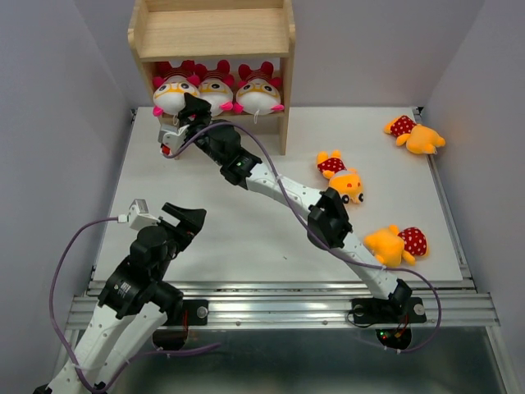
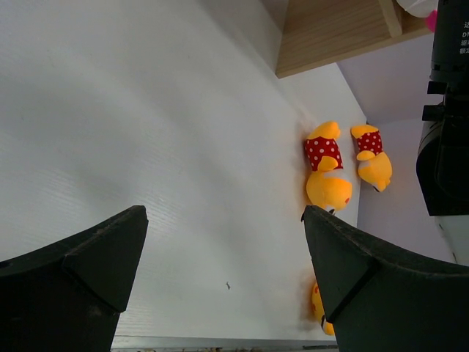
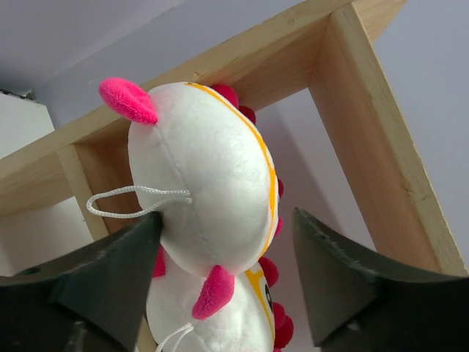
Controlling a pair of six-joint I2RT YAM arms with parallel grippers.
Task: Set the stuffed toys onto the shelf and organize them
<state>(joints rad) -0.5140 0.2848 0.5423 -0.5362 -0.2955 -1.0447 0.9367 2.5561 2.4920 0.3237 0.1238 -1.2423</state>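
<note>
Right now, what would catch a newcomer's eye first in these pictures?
Three white-faced plush dolls fill the lower tier of the wooden shelf at the back left, with the right claw open around the leftmost one. Three orange-yellow plush dolls lie scattered on the right side of the white table.

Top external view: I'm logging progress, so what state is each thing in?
Shelf: upper tier bare, lower tier filled.
White-faced toys: side by side on the lower tier.
Orange toys: lying loose on the table.
Left gripper: open, empty.
Right gripper: open, around the leftmost white-faced toy.
</note>
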